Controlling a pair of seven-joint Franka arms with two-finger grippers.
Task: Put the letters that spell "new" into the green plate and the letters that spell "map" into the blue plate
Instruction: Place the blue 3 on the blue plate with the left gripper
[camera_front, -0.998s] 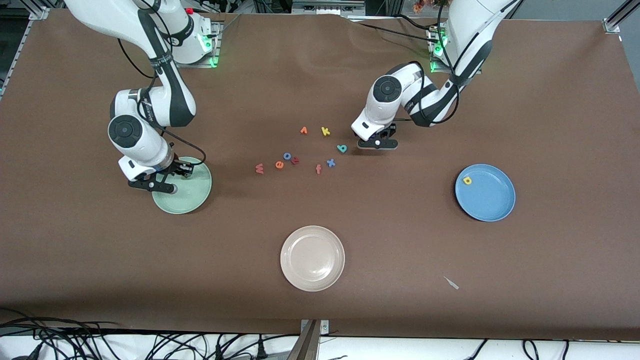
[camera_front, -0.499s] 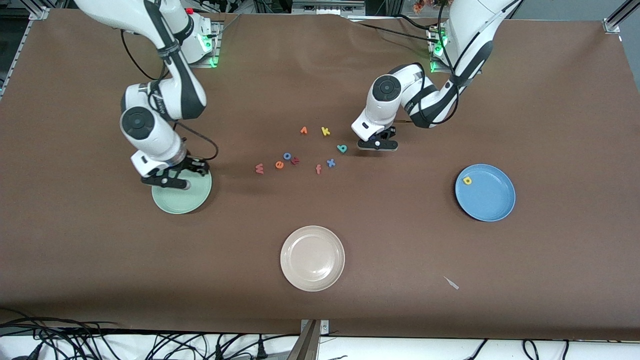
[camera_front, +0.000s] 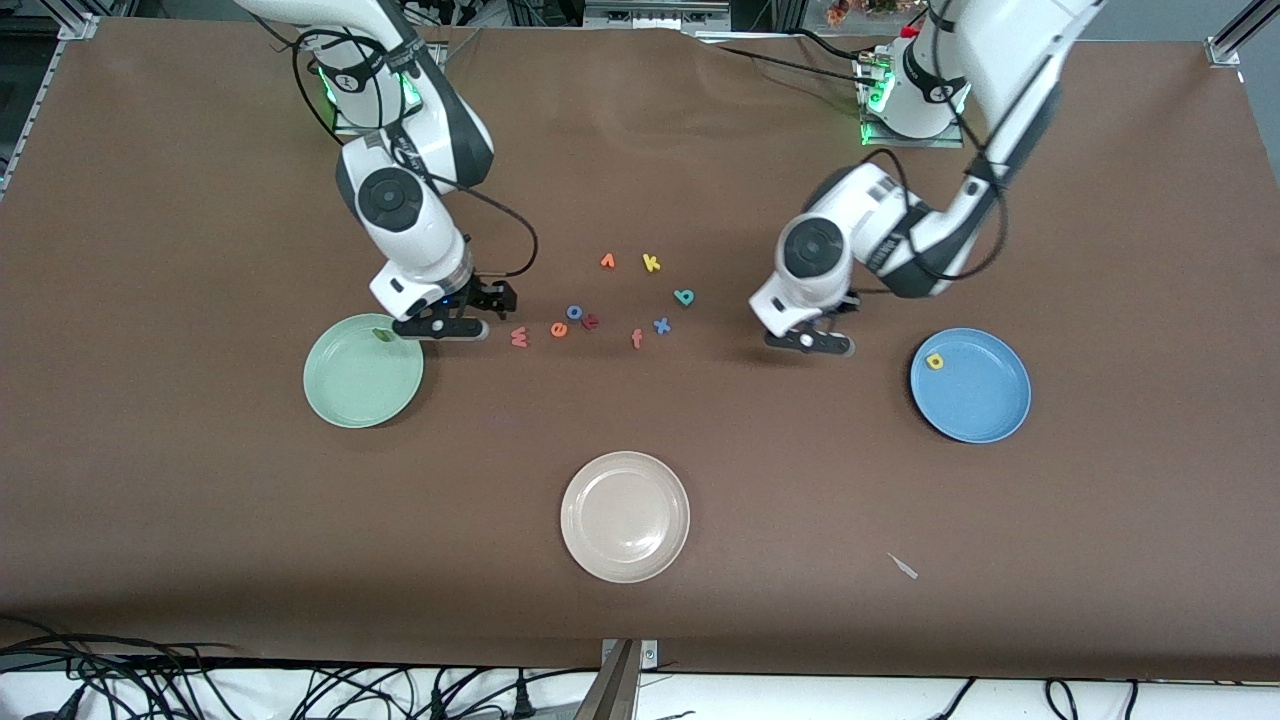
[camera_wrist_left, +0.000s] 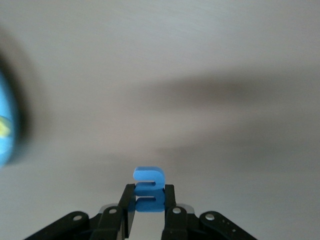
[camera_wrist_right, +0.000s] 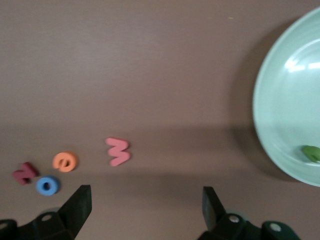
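I see the blue m (camera_wrist_left: 148, 189) pinched upright in the left gripper (camera_front: 808, 341), over bare surface (camera_front: 700, 450) short of the blue plate (camera_front: 985, 405), where the yellow p (camera_front: 935, 361) lies. The teal a (camera_front: 684, 297) waits among loose letters. The green n (camera_front: 381, 335), partly cut off in my right wrist view, sits in the green plate (camera_front: 350, 390). The right gripper (camera_front: 441, 329), jaws released wide, hangs beside the pink w (camera_front: 519, 337) and orange e (camera_front: 558, 329).
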